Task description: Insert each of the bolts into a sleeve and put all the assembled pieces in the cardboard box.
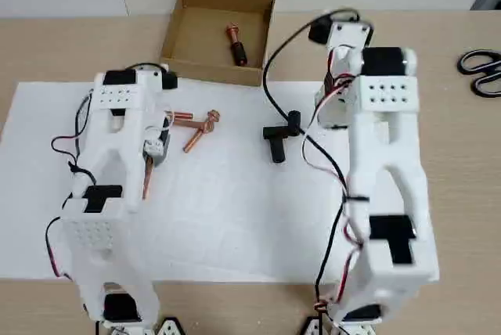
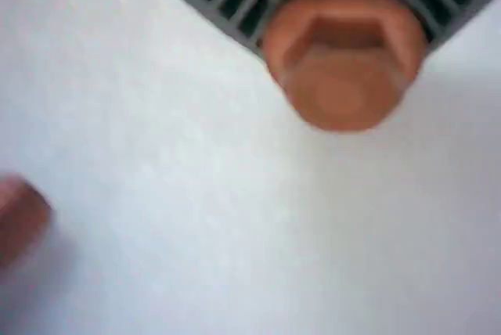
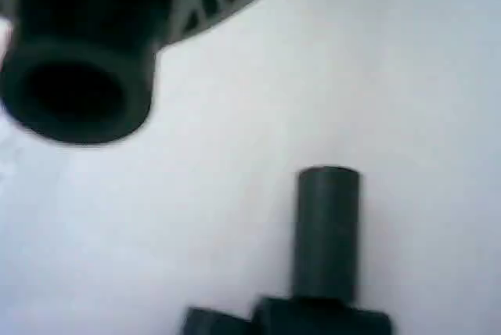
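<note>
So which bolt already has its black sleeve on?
The bolt lying inside the cardboard box. The other bolts are bare, out on the white sheet.
</note>
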`<state>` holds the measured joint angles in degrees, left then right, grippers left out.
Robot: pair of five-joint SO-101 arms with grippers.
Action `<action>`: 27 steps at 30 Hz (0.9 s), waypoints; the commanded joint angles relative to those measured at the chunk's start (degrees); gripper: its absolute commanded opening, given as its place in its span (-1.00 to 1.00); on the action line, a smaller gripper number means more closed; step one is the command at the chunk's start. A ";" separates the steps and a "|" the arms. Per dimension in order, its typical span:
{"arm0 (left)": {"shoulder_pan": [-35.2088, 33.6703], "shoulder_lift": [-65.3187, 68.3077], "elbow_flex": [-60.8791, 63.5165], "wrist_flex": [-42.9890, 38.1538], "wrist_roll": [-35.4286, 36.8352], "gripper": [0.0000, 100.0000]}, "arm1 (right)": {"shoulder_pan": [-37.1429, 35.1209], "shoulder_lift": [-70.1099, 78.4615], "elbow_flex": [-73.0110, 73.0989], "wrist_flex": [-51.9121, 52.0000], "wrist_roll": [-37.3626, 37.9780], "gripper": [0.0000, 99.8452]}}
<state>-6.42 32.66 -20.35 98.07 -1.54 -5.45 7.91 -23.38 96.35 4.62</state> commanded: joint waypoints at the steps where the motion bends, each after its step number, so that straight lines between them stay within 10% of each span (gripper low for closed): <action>1: -0.18 -1.41 -7.69 2.46 0.18 -0.99 | -3.12 -12.18 -0.53 0.31 0.70 -0.99; 19: 1.32 -61.10 12.00 1.93 0.18 -0.99 | -5.49 -50.42 24.79 -1.71 0.70 -0.99; 27: 10.11 -80.18 36.62 -16.26 8.18 -0.99 | -8.04 -61.23 49.14 -19.82 -0.26 -0.99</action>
<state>-0.62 -41.80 8.13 88.66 1.10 -11.34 -49.14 19.25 83.43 4.62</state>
